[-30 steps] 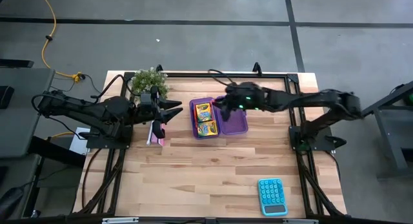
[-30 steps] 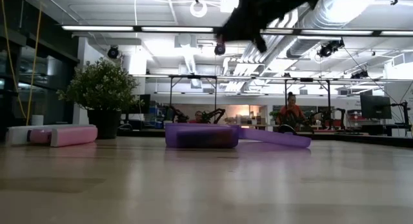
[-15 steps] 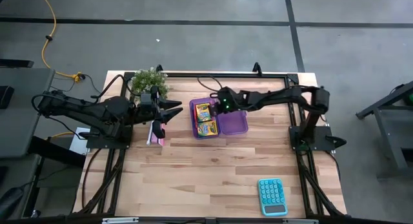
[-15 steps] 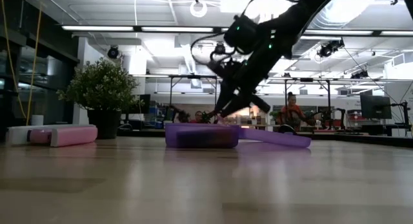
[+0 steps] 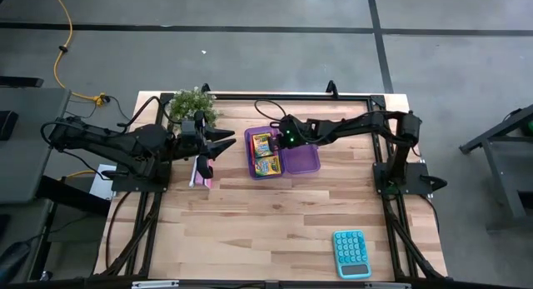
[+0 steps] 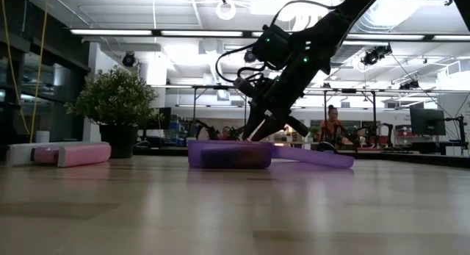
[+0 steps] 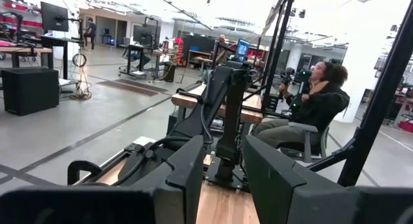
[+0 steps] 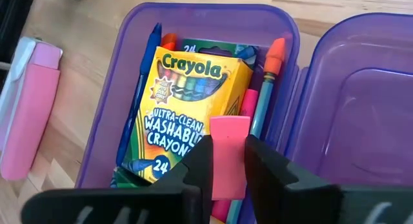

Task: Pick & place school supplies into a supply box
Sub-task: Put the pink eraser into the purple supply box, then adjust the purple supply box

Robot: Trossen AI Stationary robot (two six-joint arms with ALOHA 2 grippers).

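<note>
The supply box (image 5: 283, 151) lies open on the tabletop (image 5: 275, 231), between the two pincers. The left pincer (image 5: 226, 140) hangs beside a pink-and-white case (image 5: 201, 171), a potted plant (image 5: 193, 107) just behind it; its fingers stand a little apart and hold nothing. Right of it, the box's filled half carries two crayon boxes (image 5: 265, 153), and the wrist view shows the upper crayon box (image 8: 184, 101) flanked by a blue pen (image 8: 143, 88) and an orange-capped marker (image 8: 271, 75). The right pincer (image 8: 229, 161) hovers low over that filled half, clamped on a small pink eraser (image 8: 228, 146). The empty lid half (image 5: 301, 158) lies under the right arm. A teal calculator (image 5: 351, 252) sits well apart from both pincers, near the tabletop's front edge.
</note>
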